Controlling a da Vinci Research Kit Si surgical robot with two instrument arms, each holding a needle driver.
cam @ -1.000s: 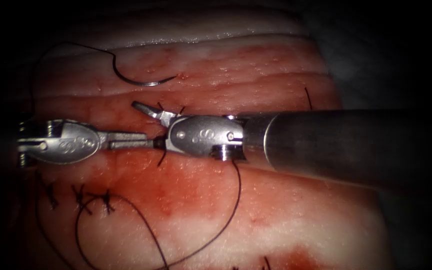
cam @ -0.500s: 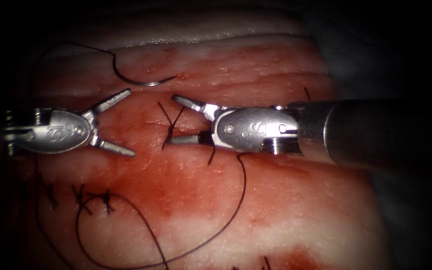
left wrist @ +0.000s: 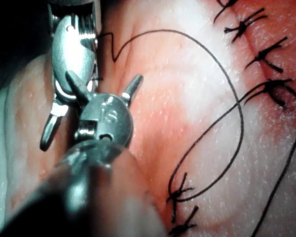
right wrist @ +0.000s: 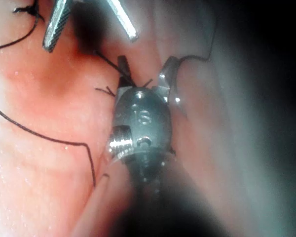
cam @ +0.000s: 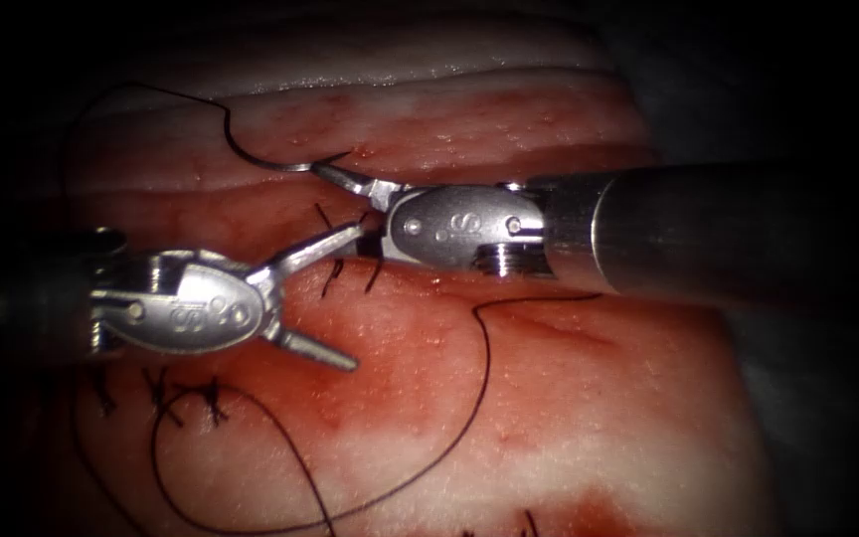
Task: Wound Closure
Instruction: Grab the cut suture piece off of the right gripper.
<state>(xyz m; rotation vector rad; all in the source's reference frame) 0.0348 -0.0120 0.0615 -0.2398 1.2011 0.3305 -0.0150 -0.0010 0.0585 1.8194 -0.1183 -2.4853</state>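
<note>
The curved needle [cam: 280, 162] lies flat on the tissue [cam: 569, 398], above the newest stitch [cam: 335, 267], and is not in the tissue. Its thread [cam: 151, 89] runs off up and to the left. My right tool [cam: 345, 207] comes in from the right with its jaws open. Its upper jaw tip rests at the needle's middle, and it holds nothing. My left tool [cam: 350, 296] sits just below it, open and holding nothing, with its upper jaw close to the right tool's wrist. The left wrist view has the left tool [left wrist: 103, 81] beside the right tool's body [left wrist: 71, 44]. The right wrist view has the right tool [right wrist: 147, 66] astride the stitch.
Three tied stitches [cam: 161, 393] with short cut ends stand in a row at the lower left. A long loop of loose thread [cam: 474, 398] lies over the tissue below the right shaft [cam: 708, 229]. Red fluid [cam: 350, 398] stains the middle of the tissue.
The left tool's jaws opened and it drew back left, then came down and right again. The right tool, open all along, moved up from the stitch to the needle.
</note>
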